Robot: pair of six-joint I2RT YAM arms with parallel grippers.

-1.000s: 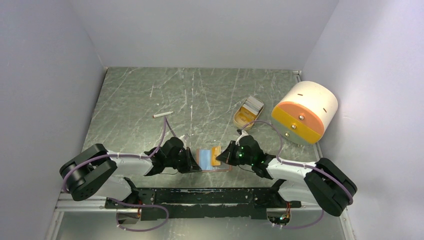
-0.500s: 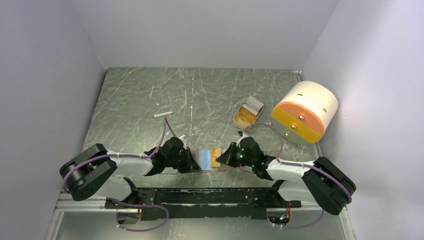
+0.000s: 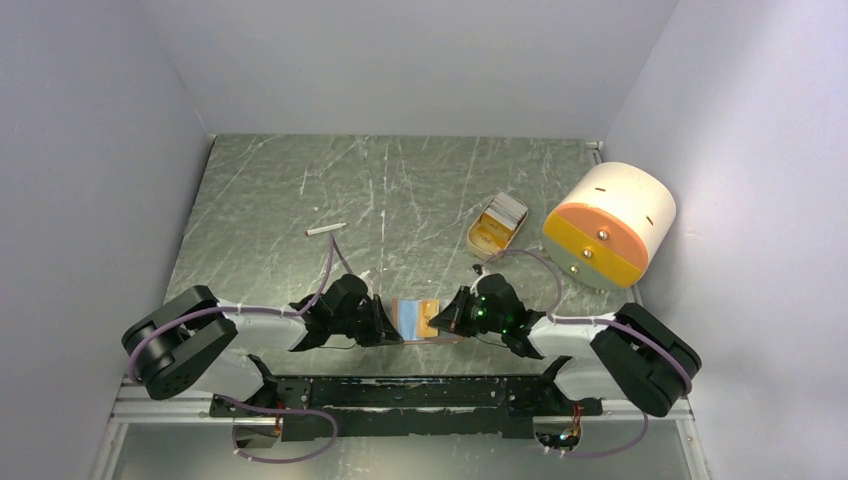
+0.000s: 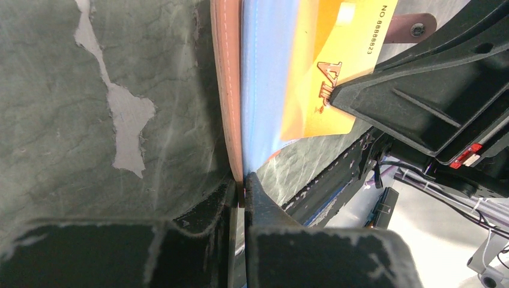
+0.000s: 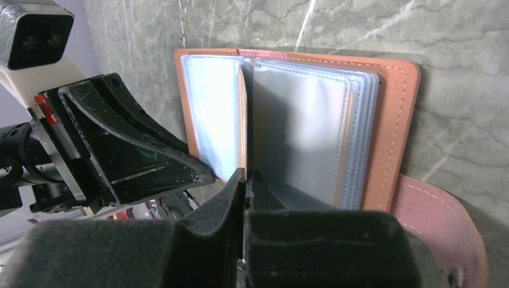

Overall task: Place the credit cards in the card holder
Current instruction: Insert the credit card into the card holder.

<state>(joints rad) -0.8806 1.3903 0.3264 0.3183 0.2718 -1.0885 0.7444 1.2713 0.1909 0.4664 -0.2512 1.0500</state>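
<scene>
The card holder [image 5: 390, 120] lies open at the near edge of the table [image 3: 420, 190], midway between the two arms, with its leather cover down and its stack of clear sleeves [image 5: 300, 138] facing up. The left gripper [image 4: 240, 187] has its fingers pressed together on the near edge of the reddish-brown cover, pinching the leather between them. The right gripper [image 5: 245, 180] comes in from the opposite side, and its fingers are closed on the orange card [image 4: 333, 66], gripping it by one edge. Seen from the right wrist, that card stands edge-on in the fold between the left page and the stacked sleeves. From the left wrist its printed face shows, lying over a light blue surface [image 4: 264, 78] (whether that is a card or a tinted sleeve I cannot tell). The snap strap [image 4: 401, 29] sticks out from the right side of the holder and rests flat on the table. Well apart, toward the back right, a tan tray [image 3: 470, 240] holds some pale cards [image 3: 508, 209], and a big cream-and-orange cylinder [image 3: 610, 222] stands just beside it. A small white stick [image 3: 325, 229] lies on the table's left half.
</scene>
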